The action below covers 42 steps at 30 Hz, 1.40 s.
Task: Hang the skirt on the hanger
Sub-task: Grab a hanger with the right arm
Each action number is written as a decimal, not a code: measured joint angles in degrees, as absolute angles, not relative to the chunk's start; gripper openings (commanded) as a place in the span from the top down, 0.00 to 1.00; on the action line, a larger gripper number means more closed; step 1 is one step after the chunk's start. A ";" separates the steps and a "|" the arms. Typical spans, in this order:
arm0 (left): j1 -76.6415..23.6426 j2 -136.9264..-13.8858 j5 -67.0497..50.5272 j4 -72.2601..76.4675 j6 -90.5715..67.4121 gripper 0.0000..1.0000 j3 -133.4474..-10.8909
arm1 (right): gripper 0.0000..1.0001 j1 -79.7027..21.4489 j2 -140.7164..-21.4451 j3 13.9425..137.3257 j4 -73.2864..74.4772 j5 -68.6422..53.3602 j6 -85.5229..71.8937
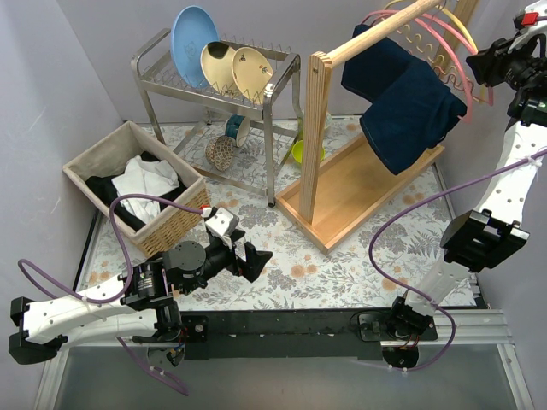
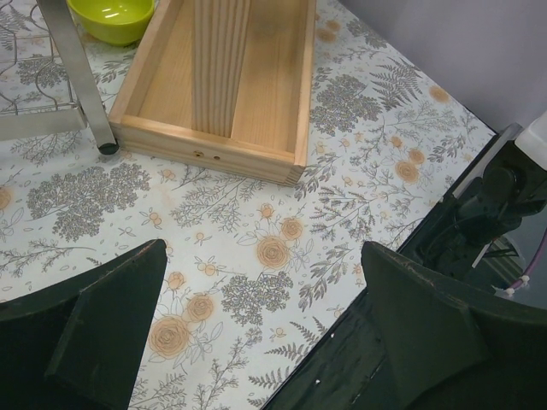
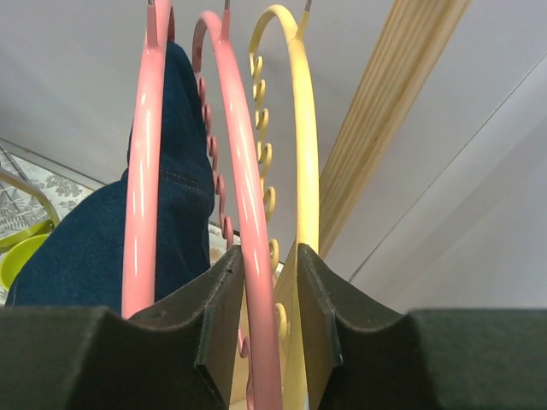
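The right end effector (image 3: 269,318), part open at the middle pink hanger (image 3: 246,205), sat just right of the navy skirt (image 1: 408,111) draped over a pink hanger, far nearer than the left end effector (image 1: 249,256), which was spread apart low over the bench (image 1: 342,275).

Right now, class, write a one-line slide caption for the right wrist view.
Right gripper with jaws part open at the middle pink hanger, navy skirt draped at left, yellow hanger just behind.

The skirt (image 1: 408,111) is matt denim, the rack (image 1: 314,128) bare wood, the hangers (image 3: 248,222) glossy plastic.
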<state>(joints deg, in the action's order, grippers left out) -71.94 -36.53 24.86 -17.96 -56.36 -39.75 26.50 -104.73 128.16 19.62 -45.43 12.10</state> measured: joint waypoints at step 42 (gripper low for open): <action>-71.94 -39.00 24.77 -17.61 -55.83 0.02 -39.75 | 0.99 23.73 -105.41 126.48 14.46 -49.69 4.45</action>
